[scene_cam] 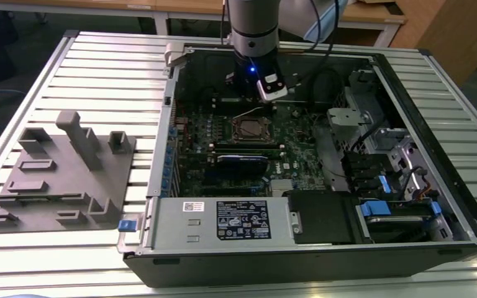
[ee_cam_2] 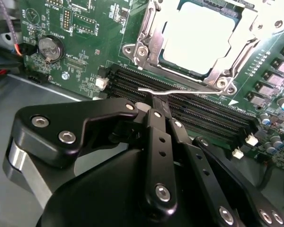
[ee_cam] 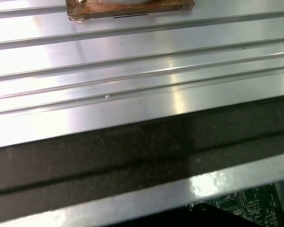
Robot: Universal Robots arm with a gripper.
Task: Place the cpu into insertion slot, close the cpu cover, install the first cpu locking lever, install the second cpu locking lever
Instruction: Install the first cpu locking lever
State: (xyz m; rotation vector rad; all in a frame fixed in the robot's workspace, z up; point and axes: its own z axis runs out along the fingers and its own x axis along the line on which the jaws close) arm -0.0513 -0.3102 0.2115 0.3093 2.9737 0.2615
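Metal on metal: has cpu [ee_cam_2: 199,38] seated in slot [scene_cam: 249,128] mid-board [ee_cam_2: 85,38], cover [ee_cam_2: 154,38] lowered over it. Holds claw [ee_cam_2: 154,101] pinched narrow, tips against wire lever [ee_cam_2: 189,91] between cover and memory slots [ee_cam_2: 203,113], seemingly to press it into lock.

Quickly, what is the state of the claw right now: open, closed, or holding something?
Claw: closed, its tips at the thin silvery wire locking lever; whether it really pinches this lever cannot be told.
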